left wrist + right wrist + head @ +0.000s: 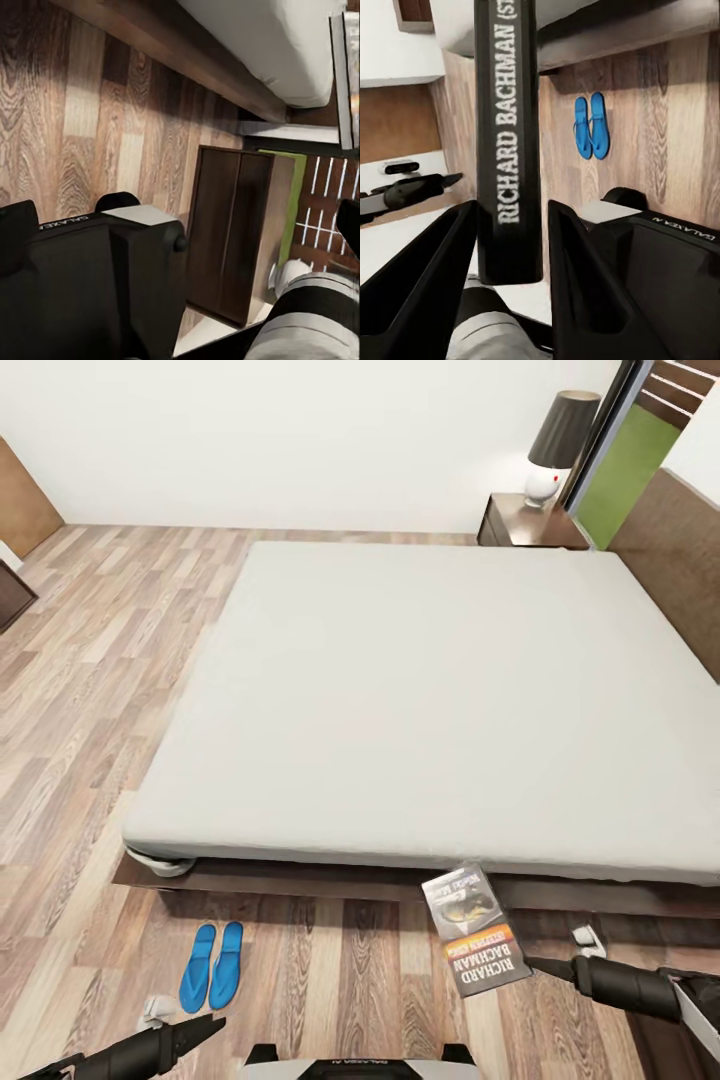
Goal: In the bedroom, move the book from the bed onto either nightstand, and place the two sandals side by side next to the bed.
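Book sits betw. the fingers of my R gripper, spine w/ white "RICHARD BACHMAN" lettering running along the gap; both fingers close against its sides, so R is pinching the book. In head view the book hangs off the R fingertips, cover up, over the floor just in front of the bed frame edge, not on the mattress. L gripper well above the floor at the near L; cannot tell if its fingers are spread or together. Two sandals lie side by side on the floor, touching or nearly so, near the bed's near L corner; also seen in R wrist view. Nightstand at far R by the headboard carries a lamp on top.
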Available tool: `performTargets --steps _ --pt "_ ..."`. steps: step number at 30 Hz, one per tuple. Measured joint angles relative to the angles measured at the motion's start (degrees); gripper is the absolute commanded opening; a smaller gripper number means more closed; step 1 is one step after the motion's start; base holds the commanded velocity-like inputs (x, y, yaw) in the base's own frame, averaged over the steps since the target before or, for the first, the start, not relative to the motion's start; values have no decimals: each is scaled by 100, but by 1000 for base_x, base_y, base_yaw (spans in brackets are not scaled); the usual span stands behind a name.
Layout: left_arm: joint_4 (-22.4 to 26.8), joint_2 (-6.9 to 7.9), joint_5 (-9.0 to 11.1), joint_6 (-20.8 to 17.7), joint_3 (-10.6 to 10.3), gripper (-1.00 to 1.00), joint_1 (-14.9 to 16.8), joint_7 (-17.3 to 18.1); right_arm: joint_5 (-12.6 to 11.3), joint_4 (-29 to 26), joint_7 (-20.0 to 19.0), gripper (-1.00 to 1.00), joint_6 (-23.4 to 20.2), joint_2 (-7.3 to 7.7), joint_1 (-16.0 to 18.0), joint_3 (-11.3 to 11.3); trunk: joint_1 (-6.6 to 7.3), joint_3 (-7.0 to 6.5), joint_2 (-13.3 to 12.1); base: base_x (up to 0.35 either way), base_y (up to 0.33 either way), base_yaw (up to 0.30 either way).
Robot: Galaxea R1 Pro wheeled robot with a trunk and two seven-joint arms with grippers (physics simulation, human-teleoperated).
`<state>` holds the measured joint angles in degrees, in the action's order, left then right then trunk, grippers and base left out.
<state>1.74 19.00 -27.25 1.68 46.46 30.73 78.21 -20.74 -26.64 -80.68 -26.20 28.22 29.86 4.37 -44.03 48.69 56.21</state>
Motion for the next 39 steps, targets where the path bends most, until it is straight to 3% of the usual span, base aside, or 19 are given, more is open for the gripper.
performTargets --steps 1,4,8,12,16,20,26,39 --pt "8 56 5 -11 12 100 -1 185 38 79 -103 -100 106 1 -1 140 22 -18 -40 0 0 0" --pt "160 105 13 -75 22 100 9 424 70 140 -179 -100 199 1 5 213 88 -72 -160 0 0 0" --pt "618 37 13 -730 1 100 57 653 84 236 -208 -100 241 1 4 250 176 -144 -321 0 0 0" --pt "737 18 18 -806 5 100 53 1134 93 541 -200 -100 253 2 5 262 264 -216 -482 0 0 0" --pt "745 22 15 -503 6 100 29 1154 97 939 -189 -100 313 2 3 262 352 -288 -642 0 0 0" --pt "736 14 2 -379 -1 100 13 1156 79 1078 -191 -100 868 2 4 256 440 -360 -803 0 0 0" --pt "730 -5 -13 -274 -9 100 8 1158 66 1106 -184 -100 1233 1 6 254 572 -467 -1044 0 0 0" --pt "729 -17 -16 -255 -10 100 8 1158 66 1118 -157 -100 1276 0 6 254 572 -468 -1045 0 0 0"
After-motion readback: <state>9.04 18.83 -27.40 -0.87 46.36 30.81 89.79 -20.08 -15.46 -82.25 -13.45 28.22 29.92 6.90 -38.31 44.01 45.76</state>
